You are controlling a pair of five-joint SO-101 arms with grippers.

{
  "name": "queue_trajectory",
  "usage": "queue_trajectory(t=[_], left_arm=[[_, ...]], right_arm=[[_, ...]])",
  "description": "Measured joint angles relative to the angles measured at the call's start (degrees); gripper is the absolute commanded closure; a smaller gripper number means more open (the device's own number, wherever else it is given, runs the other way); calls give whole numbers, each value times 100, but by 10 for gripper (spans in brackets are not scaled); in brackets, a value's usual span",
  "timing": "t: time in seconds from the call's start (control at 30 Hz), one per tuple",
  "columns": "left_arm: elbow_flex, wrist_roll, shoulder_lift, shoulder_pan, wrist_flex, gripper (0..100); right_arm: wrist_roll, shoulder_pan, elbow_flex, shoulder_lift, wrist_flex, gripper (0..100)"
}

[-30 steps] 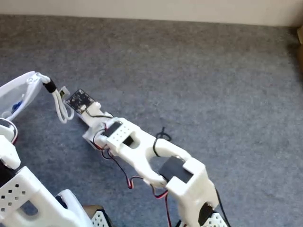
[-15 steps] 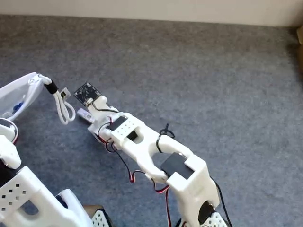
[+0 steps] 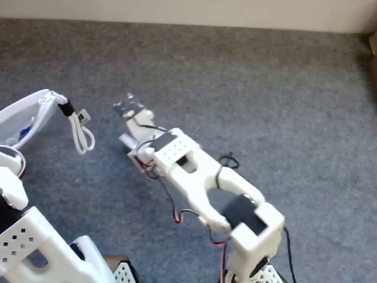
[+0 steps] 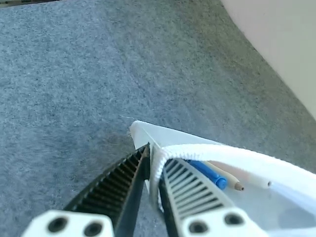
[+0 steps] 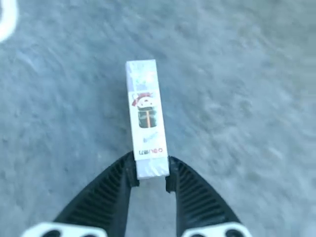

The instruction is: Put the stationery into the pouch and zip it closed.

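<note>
- While the right gripper (image 5: 150, 172) pinches a small white box (image 5: 144, 111) by one end, bare grey carpet (image 5: 247, 74) surrounds it.
- Left gripper (image 4: 154, 162) clamps the pouch (image 4: 165, 136) rim.

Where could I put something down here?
The grey mat lies bare from the right arm out to the far wall and right edge. Crowded on the left: the pouch, its strap loop and the right gripper holding a small box.
</note>
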Motion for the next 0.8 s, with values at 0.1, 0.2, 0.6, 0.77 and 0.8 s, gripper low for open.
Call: queue_trajectory(t=[0.1,0.2,0.6,0.77,0.8], left_arm=[[0,0,0,193,0,990],[0,0,0,404,0,990],[0,-229,0,1591,62,990],[-62,-484,0,2119,211,990],[-105,-545,0,2233,308,990]], right_arm=[[0,281,466,-571,220,994],[237,492,1037,-1213,422,994],[1169,1187,3833,-3719,527,994],[1442,1837,4440,-4299,527,994],[1459,1969,4510,-4360,527,994]])
